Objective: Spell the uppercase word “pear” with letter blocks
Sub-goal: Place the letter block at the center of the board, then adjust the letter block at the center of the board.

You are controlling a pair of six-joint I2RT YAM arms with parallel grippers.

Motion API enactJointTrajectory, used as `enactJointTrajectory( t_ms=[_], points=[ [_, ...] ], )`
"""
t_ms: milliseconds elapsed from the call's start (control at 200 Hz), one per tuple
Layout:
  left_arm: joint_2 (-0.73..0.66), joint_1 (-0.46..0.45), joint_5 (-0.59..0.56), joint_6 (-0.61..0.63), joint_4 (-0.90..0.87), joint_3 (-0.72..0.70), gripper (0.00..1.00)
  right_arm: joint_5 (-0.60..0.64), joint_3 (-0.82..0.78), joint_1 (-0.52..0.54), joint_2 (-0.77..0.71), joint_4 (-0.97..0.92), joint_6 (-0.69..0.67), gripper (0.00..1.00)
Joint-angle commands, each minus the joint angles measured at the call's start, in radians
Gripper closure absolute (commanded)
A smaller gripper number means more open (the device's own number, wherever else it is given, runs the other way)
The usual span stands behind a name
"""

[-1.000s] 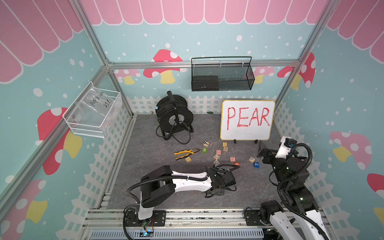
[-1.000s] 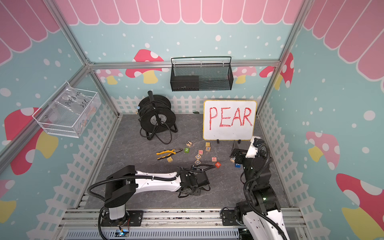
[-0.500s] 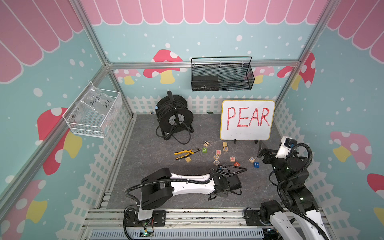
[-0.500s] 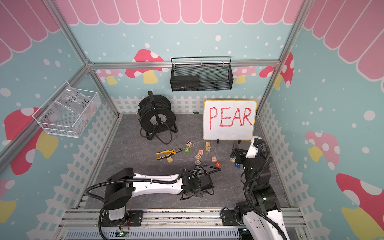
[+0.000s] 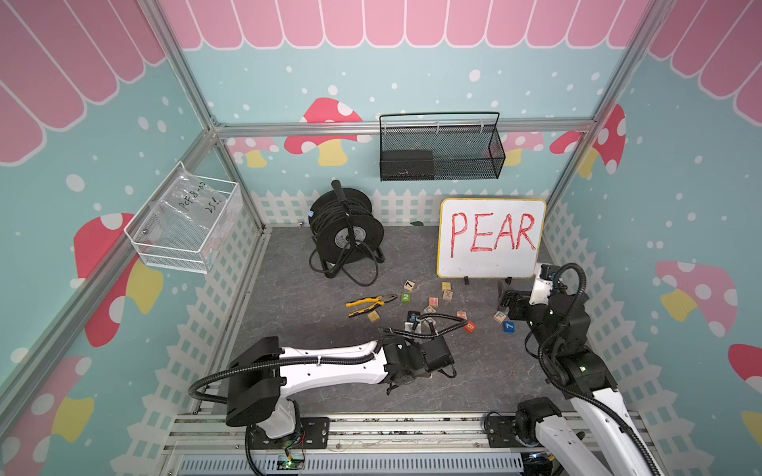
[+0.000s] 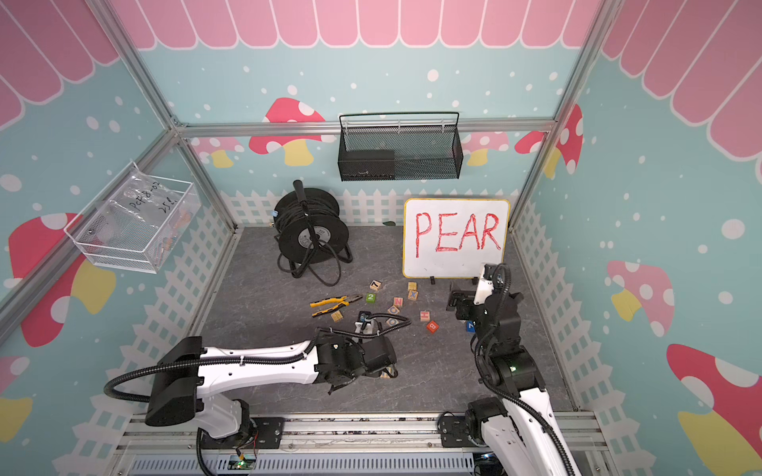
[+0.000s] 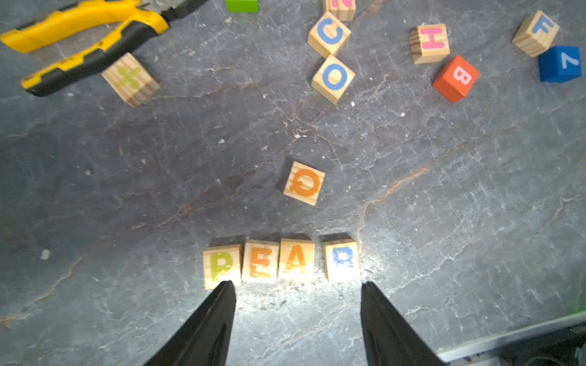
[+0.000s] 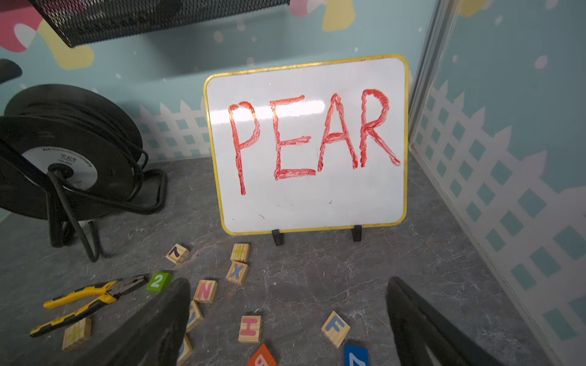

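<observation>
The four letter blocks sit in a row on the grey floor and read PEAR. The P block (image 7: 221, 266), E block (image 7: 260, 261) and A block (image 7: 296, 260) touch side to side. The R block (image 7: 341, 260) stands a small gap off.

The left gripper (image 7: 295, 285) hangs just in front of the row, its jaws wide apart with nothing in them. One finger (image 7: 218, 310) covers a corner of the P block. In both top views the left arm (image 5: 330, 362) hides the row (nearly all of it).

Behind the row a Q block (image 7: 304, 183) lies alone, a bit turned. Farther back are the C block (image 7: 329, 34), O block (image 7: 333, 77), H block (image 7: 430, 42), a red cube (image 7: 456, 78), a blue cube (image 7: 559, 63) and yellow pliers (image 7: 79, 41).

The right gripper (image 8: 287, 282) is over by the whiteboard (image 8: 306, 142), jaws apart, holding nothing.
</observation>
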Motion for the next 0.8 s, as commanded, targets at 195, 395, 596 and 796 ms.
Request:
enactJointTrajectory(
  t_ms=[195,395,596,796],
  points=[
    [0.136,-0.074,0.034,0.159,0.106,0.102,0.31,0.037,0.026,0.003,-0.009,-0.016,-0.019,0.02],
    [0.228,-0.083,0.166,0.234,0.17,0.169,0.29,0.158,0.044,0.002,0.005,-0.065,0.005,0.02],
    [0.31,-0.079,0.254,0.272,0.192,0.235,0.27,0.209,0.043,0.003,-0.011,-0.088,0.024,0.02],
    [0.365,-0.054,0.326,0.247,0.193,0.241,0.27,0.229,0.039,0.002,-0.026,-0.096,0.026,0.01]
  ],
)
